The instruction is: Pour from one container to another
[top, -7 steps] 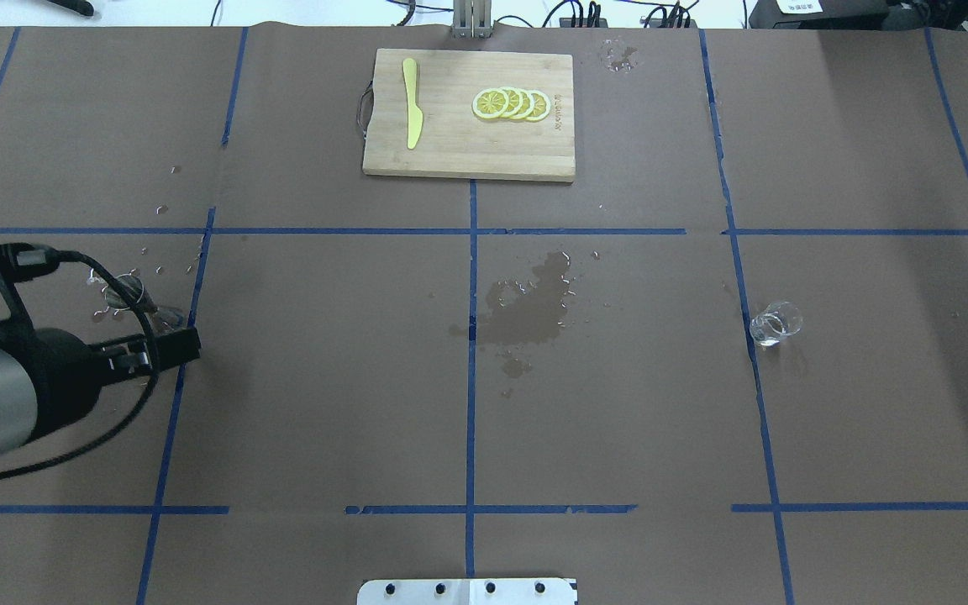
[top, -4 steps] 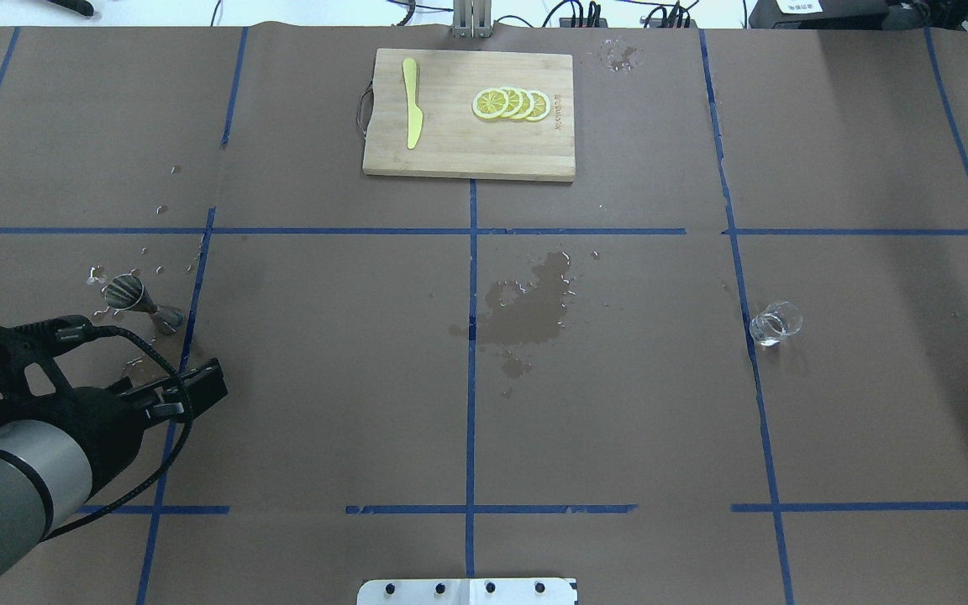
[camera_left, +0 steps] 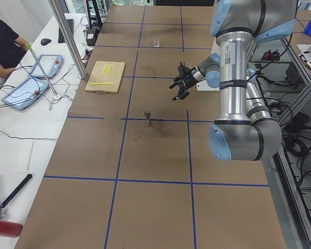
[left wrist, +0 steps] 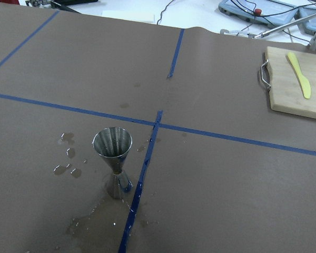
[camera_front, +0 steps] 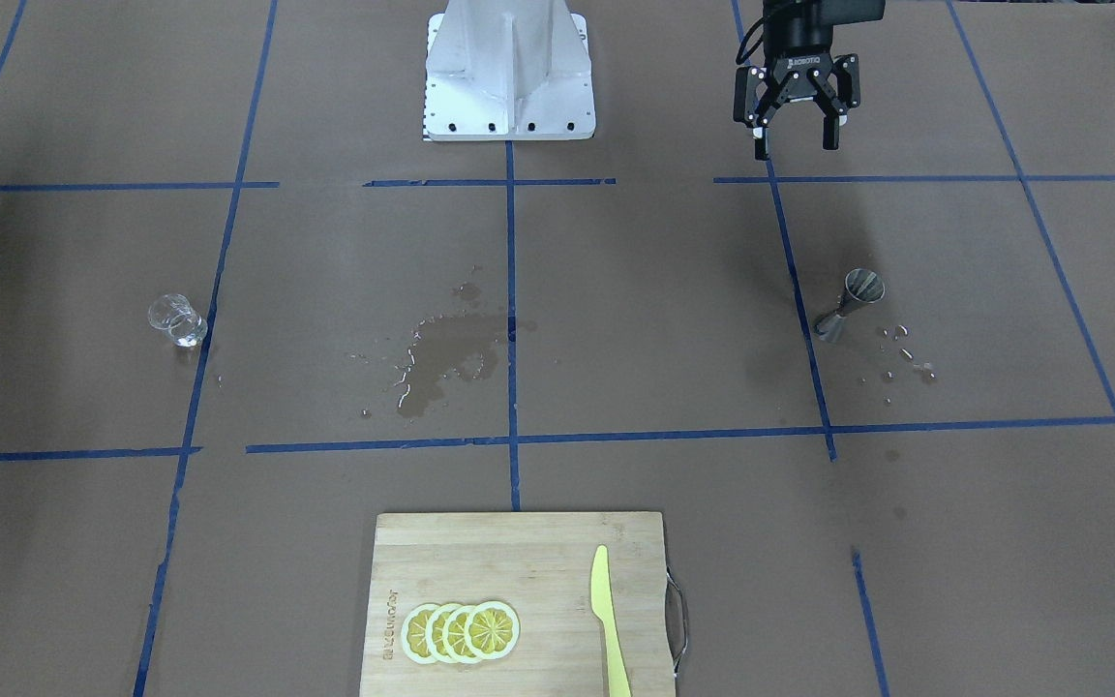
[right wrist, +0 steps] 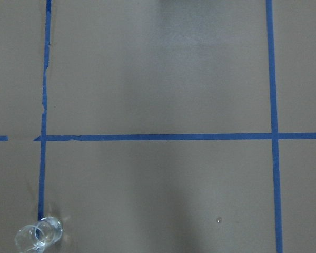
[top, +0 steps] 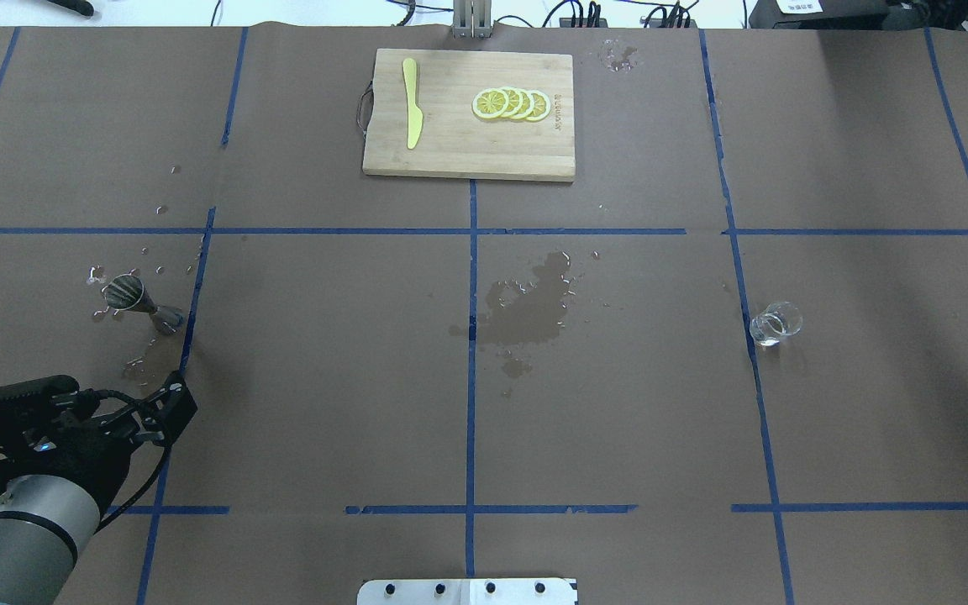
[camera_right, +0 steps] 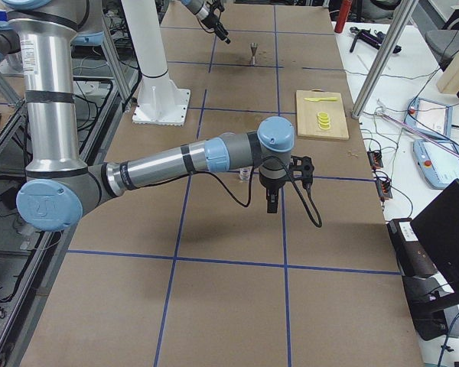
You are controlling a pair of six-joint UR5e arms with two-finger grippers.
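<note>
Left gripper (camera_front: 795, 145) hangs empty, jaws apart, near the steel jigger (left wrist: 115, 167). Light, stiff, wet, likely slippery: I'd pinch its narrow waist. Right gripper (camera_right: 271, 205): jaws apart, empty.

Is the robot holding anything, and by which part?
Neither container is held: the jigger and the glass stand free on the table. The left hand is open and empty; the right hand is too.
</note>
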